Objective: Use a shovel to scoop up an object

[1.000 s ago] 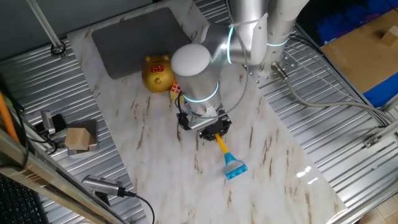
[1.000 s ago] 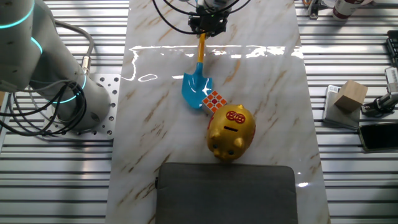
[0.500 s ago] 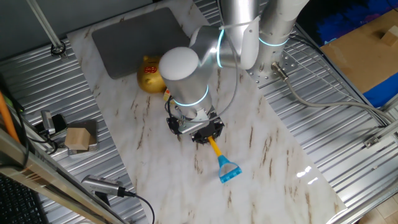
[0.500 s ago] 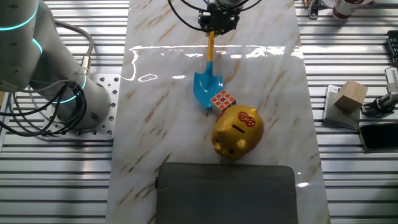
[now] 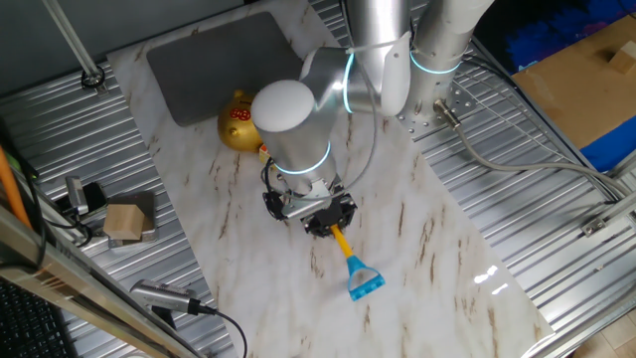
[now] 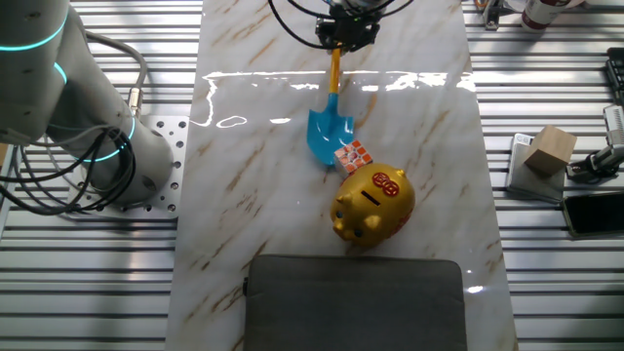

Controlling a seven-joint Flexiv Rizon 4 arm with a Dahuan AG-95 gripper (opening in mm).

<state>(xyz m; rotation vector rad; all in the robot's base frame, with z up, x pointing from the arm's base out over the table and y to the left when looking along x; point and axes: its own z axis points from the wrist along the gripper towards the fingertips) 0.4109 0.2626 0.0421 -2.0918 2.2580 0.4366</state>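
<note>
The cube [image 6: 354,156] sits just above the middle of the other fixed view, tipped up on the lower right lip of the blue blade, wedged between the blade and the golden pig [image 6: 373,204] right below it. It looks to be touching both. In one fixed view the arm hides most of the cube. The shovel [image 6: 330,125] runs up from the blade along its yellow shaft to the gripper [image 6: 343,32] at the top edge, which is clamped on the shaft; in one fixed view the gripper [image 5: 320,216] shows at centre with the blade end of the shovel [image 5: 364,285] poking out below and to the right. The cube is only half aboard, I'd say, so the blade wants to go on under it, low and flat against the marble table [image 6: 244,224], using the pig as a backstop. Push too hard and the pig may slide toward the grey mat [image 6: 353,302] at the bottom, or the cube may roll off the blade's right edge.
</note>
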